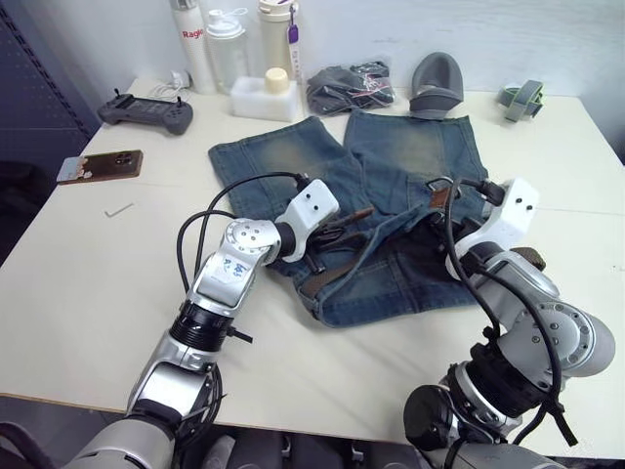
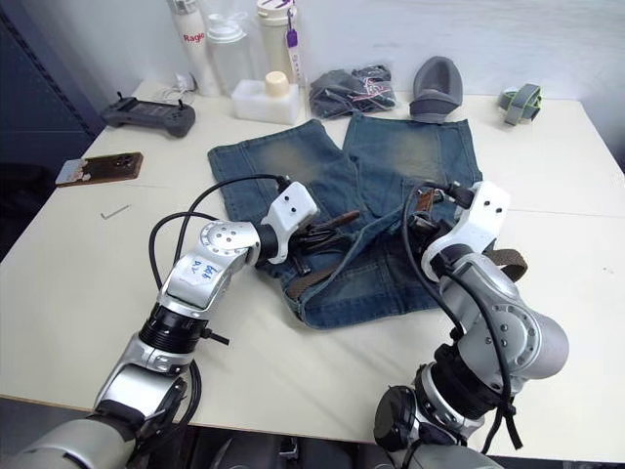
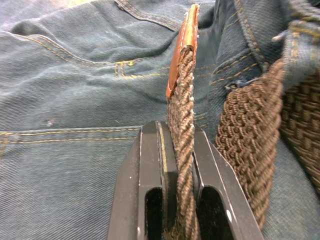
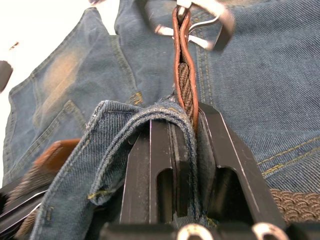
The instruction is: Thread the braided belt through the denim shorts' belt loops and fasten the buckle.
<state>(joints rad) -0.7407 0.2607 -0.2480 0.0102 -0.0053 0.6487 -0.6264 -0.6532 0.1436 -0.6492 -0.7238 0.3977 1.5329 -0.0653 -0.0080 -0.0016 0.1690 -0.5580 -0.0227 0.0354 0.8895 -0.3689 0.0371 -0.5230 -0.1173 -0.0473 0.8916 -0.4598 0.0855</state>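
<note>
My two head eyes look forward and down over the counter [image 1: 88, 293], sharing nearly the same scene. My left wrist camera sits very close behind my left jaws, facing the braided belt [image 3: 182, 125] between them. My right wrist camera looks past my right jaws at the buckle [image 4: 200, 22] beyond.

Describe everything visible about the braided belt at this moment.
The braided belt is dark-brown woven cord with tan leather ends. The left pincer is shut on its tip end; the right pincer clamps the end with the metal buckle, together with a denim fold. The rest runs along the waistband of the denim shorts.
</note>
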